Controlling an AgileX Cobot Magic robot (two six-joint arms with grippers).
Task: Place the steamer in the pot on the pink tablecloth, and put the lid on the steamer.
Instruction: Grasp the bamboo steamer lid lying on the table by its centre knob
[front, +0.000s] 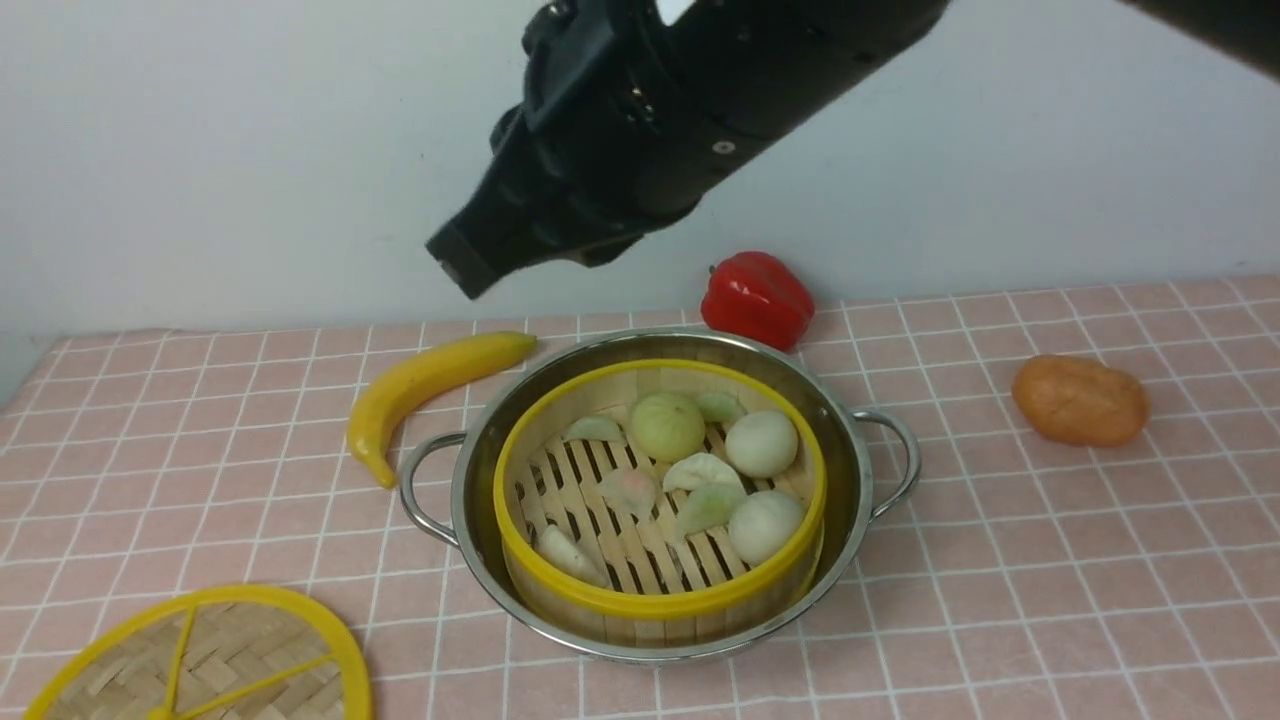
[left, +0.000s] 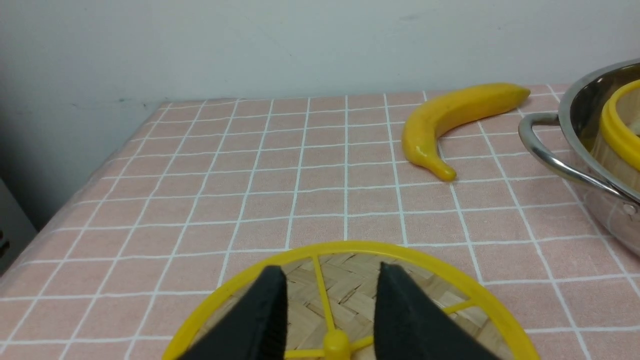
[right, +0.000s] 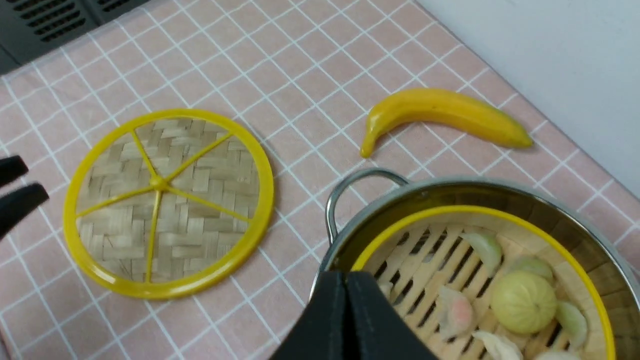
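Observation:
The steamer (front: 655, 603) sits inside the steel pot (front: 462, 500) on the pink tablecloth (front: 1050, 560), holding several dumplings and buns. The woven lid (front: 230, 650) lies flat on the cloth at the front left, apart from the pot. In the left wrist view my left gripper (left: 330, 268) hangs open just above the lid (left: 350, 282), one finger on each side of a yellow spoke. My right arm (front: 620, 130) is raised high over the pot. In the right wrist view my right gripper (right: 345, 274) is shut and empty above the steamer's near rim (right: 425, 260).
A yellow banana (front: 430, 380) lies left of the pot, by its left handle (front: 425, 490). A red pepper (front: 757, 298) stands behind the pot near the wall. An orange bun (front: 1080, 400) rests on the right. The table edge runs close to the lid's left.

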